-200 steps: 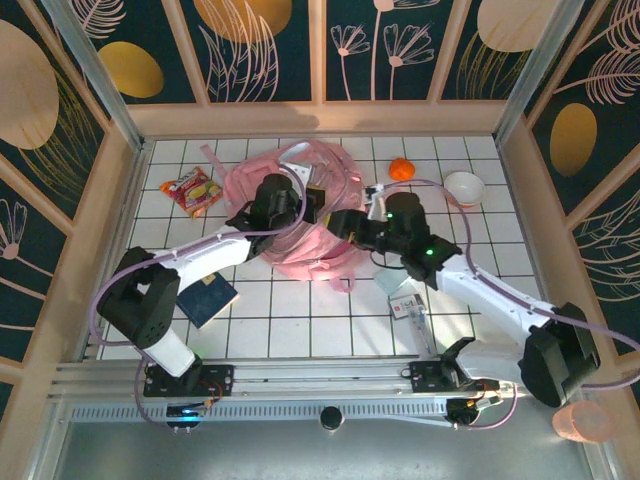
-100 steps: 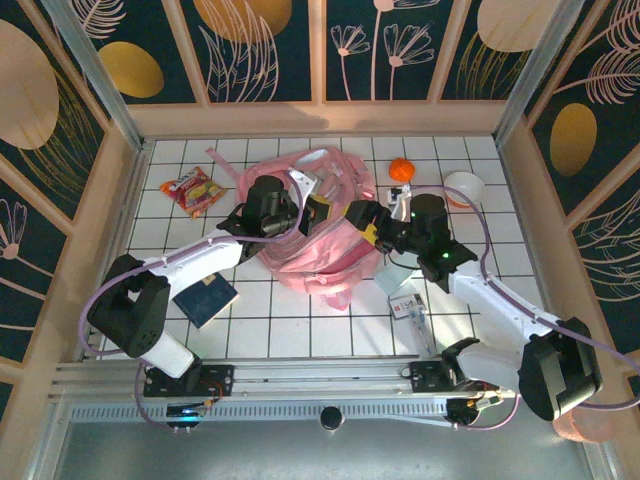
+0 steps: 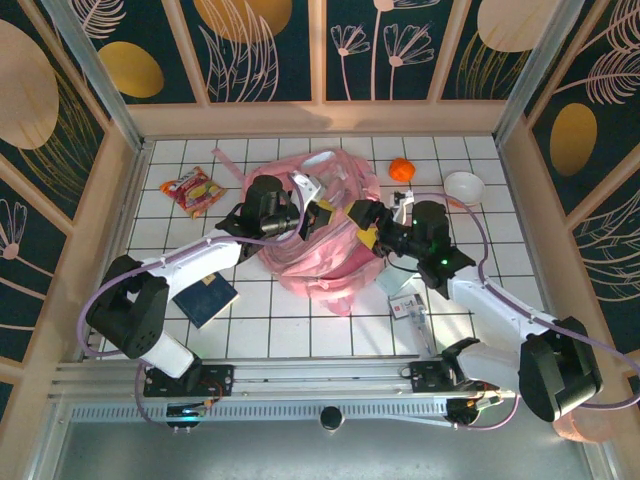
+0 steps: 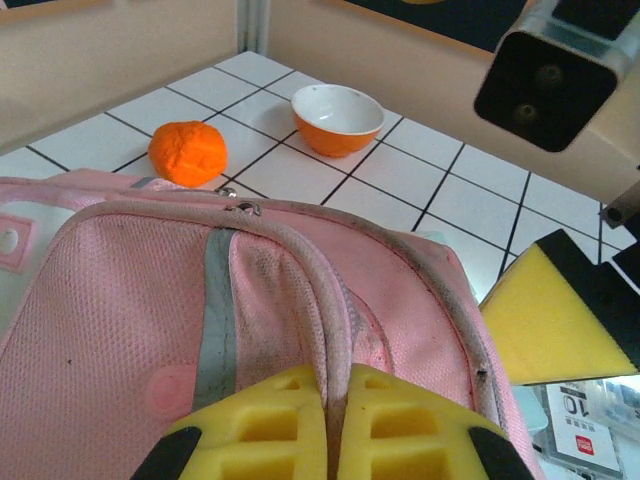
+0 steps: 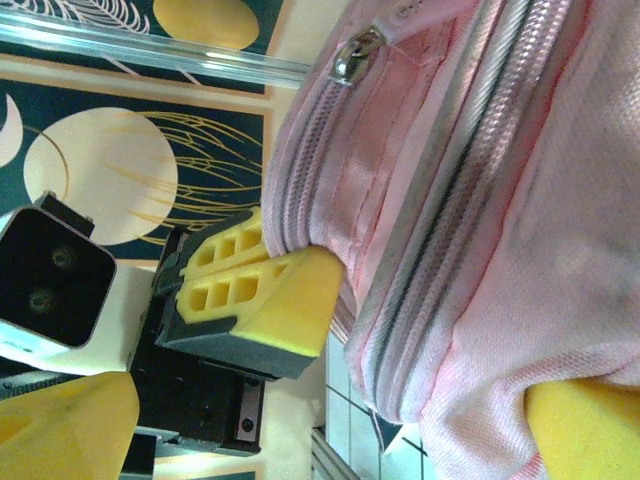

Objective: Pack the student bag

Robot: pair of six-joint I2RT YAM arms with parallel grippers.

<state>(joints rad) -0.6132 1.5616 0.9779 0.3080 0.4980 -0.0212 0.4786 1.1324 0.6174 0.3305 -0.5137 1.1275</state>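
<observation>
Left claw [image 4: 330, 425]: pads clamped tight on a corded seam of the bag [image 4: 110, 330], with fabric pinched between them. From above, that claw [image 3: 312, 212] sits over the bag's upper middle, its arm reaching in from the left.

Right claw [image 3: 363, 225]: jaws spread wide, holding nothing. It's at the bag's right edge, facing the left claw and close to it. In its wrist view one pad [image 5: 590, 435] lies against bag fabric and the other is clear of it. A zipper pull [image 5: 352, 55] shows near the top. Same view: left claw [image 5: 285, 270] biting the bag's rim.

Bag [image 3: 320, 255]: crumpled on the white tiled table [image 3: 300, 330], roughly centre, between the two claws.

Around it:
- Orange ball [image 3: 401, 169] and bowl [image 3: 464, 187] at back right, apart from the bag.
- Snack packet [image 3: 190, 190] at back left.
- Dark booklet [image 3: 208, 297] at front left, beside the left arm.
- Small card pack [image 3: 408, 305] at the bag's front right, by the right arm.
</observation>
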